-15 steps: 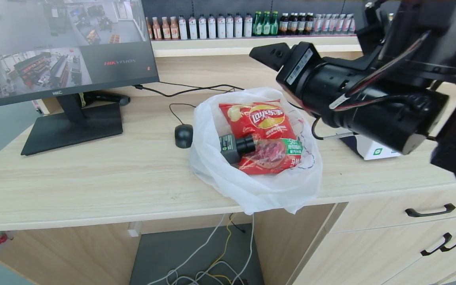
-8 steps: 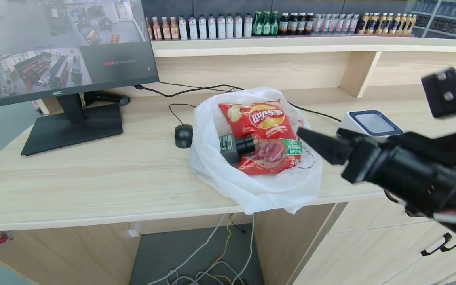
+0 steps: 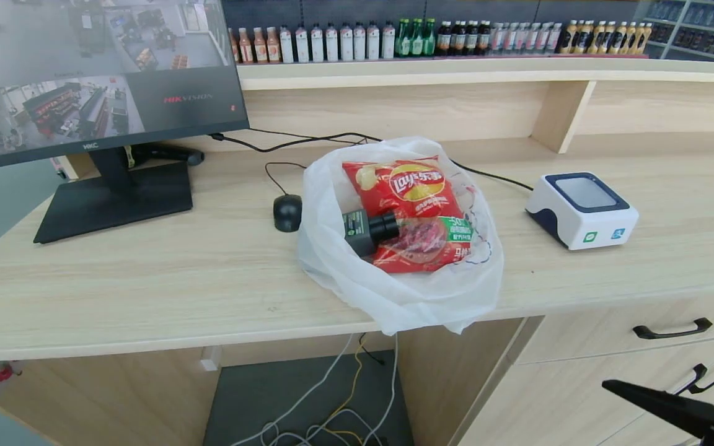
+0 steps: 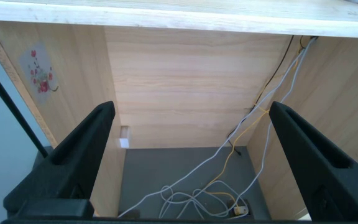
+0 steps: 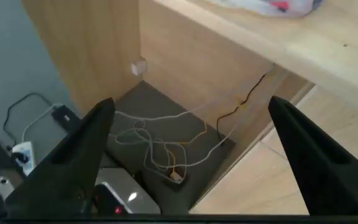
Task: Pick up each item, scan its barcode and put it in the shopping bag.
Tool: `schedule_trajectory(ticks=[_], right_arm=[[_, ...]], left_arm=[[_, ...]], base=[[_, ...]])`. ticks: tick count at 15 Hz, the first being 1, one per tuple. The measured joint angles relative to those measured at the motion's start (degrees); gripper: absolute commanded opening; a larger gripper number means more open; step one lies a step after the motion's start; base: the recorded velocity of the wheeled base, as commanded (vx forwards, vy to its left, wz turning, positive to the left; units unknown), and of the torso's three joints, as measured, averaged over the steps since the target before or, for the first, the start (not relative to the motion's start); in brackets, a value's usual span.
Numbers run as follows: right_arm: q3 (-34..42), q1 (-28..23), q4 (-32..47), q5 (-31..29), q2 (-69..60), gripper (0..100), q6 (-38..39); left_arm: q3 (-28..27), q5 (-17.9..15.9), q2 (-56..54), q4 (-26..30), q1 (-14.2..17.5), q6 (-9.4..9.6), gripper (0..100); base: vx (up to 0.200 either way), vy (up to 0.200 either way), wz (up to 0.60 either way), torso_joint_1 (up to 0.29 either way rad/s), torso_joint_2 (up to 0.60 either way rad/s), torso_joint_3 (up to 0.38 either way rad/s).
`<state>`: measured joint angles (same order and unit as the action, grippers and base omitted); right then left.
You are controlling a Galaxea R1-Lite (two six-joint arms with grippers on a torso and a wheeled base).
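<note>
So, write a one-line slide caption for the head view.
Red snack packets and a dark bottle lie in the white shopping bag on the counter, scanner to its right.

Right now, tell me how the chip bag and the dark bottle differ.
The chip bag is red and flat; the dark bottle is black, green-labelled and cylindrical. The chip bag is much larger than the dark bottle. The chip bag lies face up; the dark bottle lies on its side across its edge. Both are inside the white shopping bag.
</note>
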<state>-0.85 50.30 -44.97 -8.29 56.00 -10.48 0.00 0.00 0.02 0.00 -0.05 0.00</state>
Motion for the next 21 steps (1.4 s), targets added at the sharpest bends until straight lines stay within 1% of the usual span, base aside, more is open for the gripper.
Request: schedule_trajectory(ticks=[2,4,7,9,10,11,12,13,16,17,18,21], right_arm=[[0.7,3.1,8.7,0.5,-3.7,100,-0.5],[0.8,5.3,14.1,0.7,-6.8,100,-1.7],[0.8,6.5,24.9,0.6,-14.3,100,-3.7],[0.7,6.7,32.9,0.6,-20.1,100,-3.9],[0.3,6.7,38.3,0.7,-24.0,100,-3.5],[-0.2,5.7,42.5,0.6,-27.7,100,-2.4],[-0.5,4.3,44.3,0.4,-30.2,100,-0.7],[-0.9,2.9,44.5,-0.2,-32.1,100,1.2],[-1.0,-3.6,44.7,-3.5,-35.4,100,3.4],[-1.0,-7.4,44.7,-3.9,-36.4,100,3.2],[-1.0,-11.9,44.7,-4.0,-37.3,100,2.9],[-1.0,-31.2,44.6,-3.8,-41.9,100,2.9]], left_arm=[[0.0,0.0,0.0,0.0,0.0,0.0,100],[0.0,0.0,0.0,0.0,0.0,0.0,100],[0.0,0.0,0.0,0.0,0.0,-0.07,100],[0.0,0.0,0.0,0.0,0.0,-0.07,100],[0.0,0.0,0.0,0.0,0.0,-0.02,100],[0.0,0.0,0.0,0.0,0.0,0.0,100],[0.0,0.0,0.0,0.0,0.0,0.0,100],[0.0,0.0,0.0,0.0,0.0,-0.05,100],[0.0,0.0,0.0,0.0,0.0,-0.07,100],[0.0,0.0,0.0,0.0,0.0,-0.07,100],[0.0,0.0,0.0,0.0,0.0,-0.07,100],[0.0,0.0,0.0,0.0,0.0,-0.21,100]], base=[[0.0,0.0,0.0,0.0,0.0,0.0],[0.0,0.0,0.0,0.0,0.0,0.0],[0.0,0.0,0.0,0.0,0.0,0.0],[0.0,0.0,0.0,0.0,0.0,0.0],[0.0,0.0,0.0,0.0,0.0,0.0],[0.0,0.0,0.0,0.0,0.0,0.0],[0.0,0.0,0.0,0.0,0.0,0.0],[0.0,0.0,0.0,0.0,0.0,0.0],[0.0,0.0,0.0,0.0,0.0,0.0],[0.0,0.0,0.0,0.0,0.0,0.0],[0.0,0.0,0.0,0.0,0.0,0.0],[0.0,0.0,0.0,0.0,0.0,0.0]])
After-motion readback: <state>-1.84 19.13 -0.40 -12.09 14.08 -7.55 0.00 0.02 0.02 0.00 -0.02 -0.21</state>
